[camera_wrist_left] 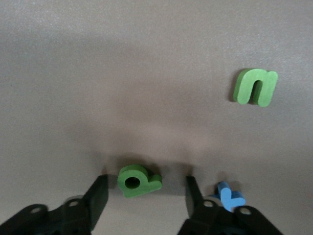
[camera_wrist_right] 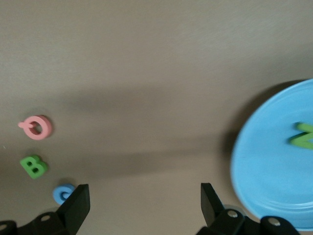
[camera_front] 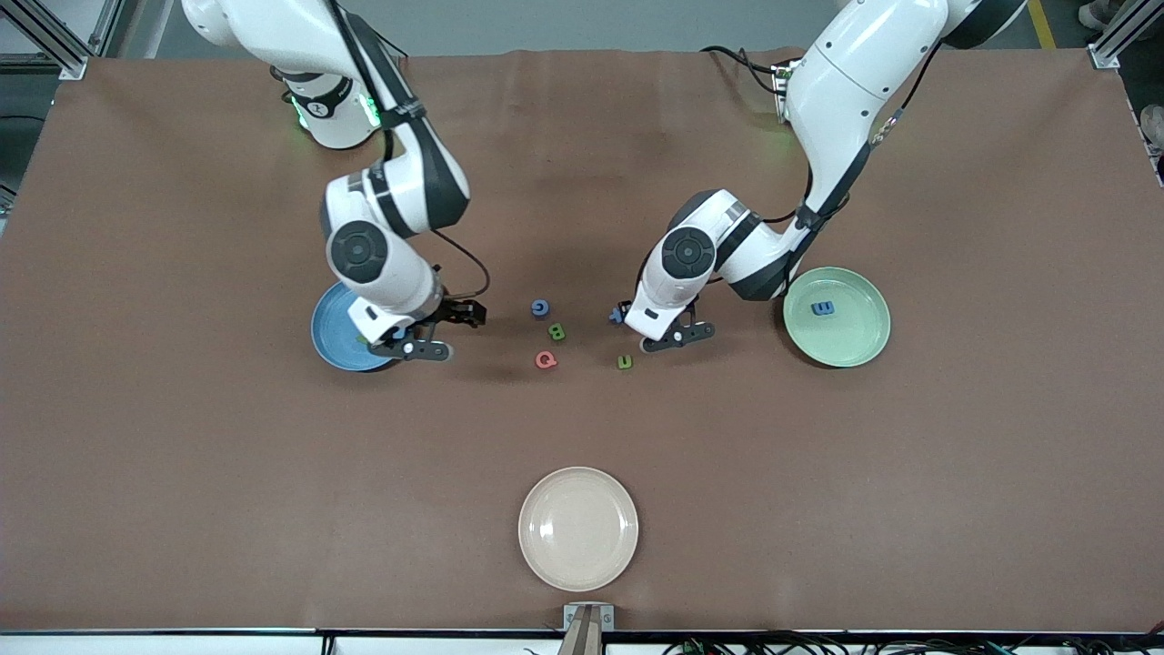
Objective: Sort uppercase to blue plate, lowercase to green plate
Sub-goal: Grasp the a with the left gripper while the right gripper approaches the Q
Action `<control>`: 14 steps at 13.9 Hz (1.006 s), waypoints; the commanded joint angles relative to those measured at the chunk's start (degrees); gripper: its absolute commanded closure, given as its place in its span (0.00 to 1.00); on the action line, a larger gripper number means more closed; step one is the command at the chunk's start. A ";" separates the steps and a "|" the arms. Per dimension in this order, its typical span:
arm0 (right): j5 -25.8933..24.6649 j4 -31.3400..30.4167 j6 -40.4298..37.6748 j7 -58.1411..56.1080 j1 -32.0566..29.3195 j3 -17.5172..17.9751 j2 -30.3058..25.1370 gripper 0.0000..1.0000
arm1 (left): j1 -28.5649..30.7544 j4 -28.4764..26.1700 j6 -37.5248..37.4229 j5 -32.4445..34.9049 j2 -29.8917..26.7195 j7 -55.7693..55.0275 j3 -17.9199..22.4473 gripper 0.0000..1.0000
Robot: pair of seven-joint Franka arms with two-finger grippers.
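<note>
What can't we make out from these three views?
- Green p: seen only in the left wrist view, between the left gripper's spread fingers; the left arm hides it in the front view.
- Blue x: partly cut off by a finger there.
- Green letter on the blue plate: cut by the right wrist view's edge, unreadable; the right arm covers it in front.
- Right gripper: open, nothing between the fingers.

Your right arm hides part of the blue plate (camera_front: pixel 332 341). Green N (camera_wrist_right: pixel 304 135) is cut off by the right wrist view's edge.
</note>
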 commanded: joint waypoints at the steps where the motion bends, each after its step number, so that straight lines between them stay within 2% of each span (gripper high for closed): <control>1: 1.16 7.27 0.09 5.57 3.10 -0.51 6.61 0.00 | -0.86 0.30 -0.59 2.09 0.18 -1.53 1.40 0.37; 2: 1.16 9.65 0.09 7.77 4.24 -0.51 8.89 0.00 | -0.86 0.30 -0.59 2.88 0.26 -1.79 1.41 0.43; 5: 1.25 15.02 0.78 12.79 6.01 -0.42 13.39 0.03 | -0.94 0.30 -0.59 2.97 0.61 -2.05 1.50 0.51; 8: 1.25 15.47 4.56 12.97 6.98 -0.42 14.89 0.08 | -0.86 0.38 -0.59 3.33 0.53 -2.14 1.50 0.63; 11: 1.16 15.47 8.16 12.97 7.77 -0.42 16.55 0.17 | -0.60 0.38 -0.59 3.33 0.27 -3.54 1.50 0.76; 14: 1.25 15.47 10.45 12.97 8.21 -0.42 17.70 0.20 | 0.72 -1.46 -2.60 3.33 -3.24 -3.46 1.32 0.80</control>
